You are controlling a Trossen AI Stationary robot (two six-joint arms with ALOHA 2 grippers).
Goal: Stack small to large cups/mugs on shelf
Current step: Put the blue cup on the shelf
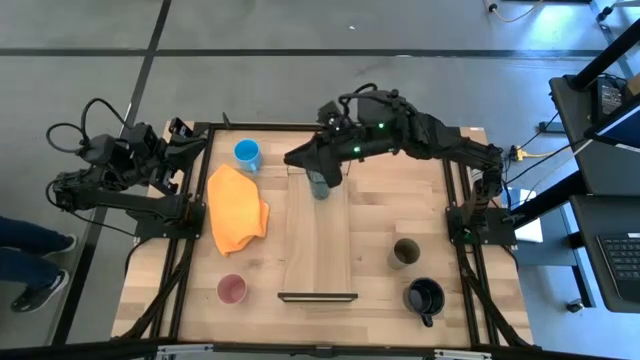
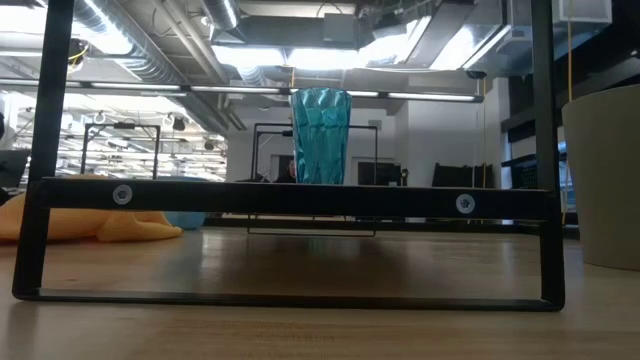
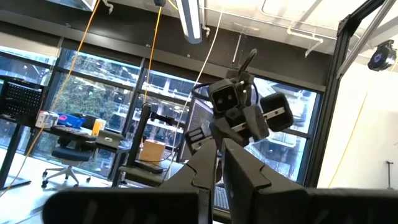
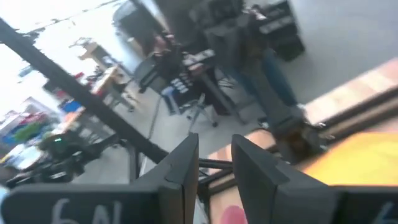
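The teal tumbler stands upright on its base at the far end of the shelf. The blue mug sits at the far left of the table. The pink cup is near left, the olive cup near right, and the black mug in front of it. My right gripper hovers open, roughly level, just beyond the tumbler and above it, holding nothing. My left gripper waits folded back at the table's left edge, shut and holding nothing.
An orange cloth lies crumpled between the blue mug and the pink cup. The shelf's black end frame stands at the near end. Bare plank runs from the tumbler to that frame.
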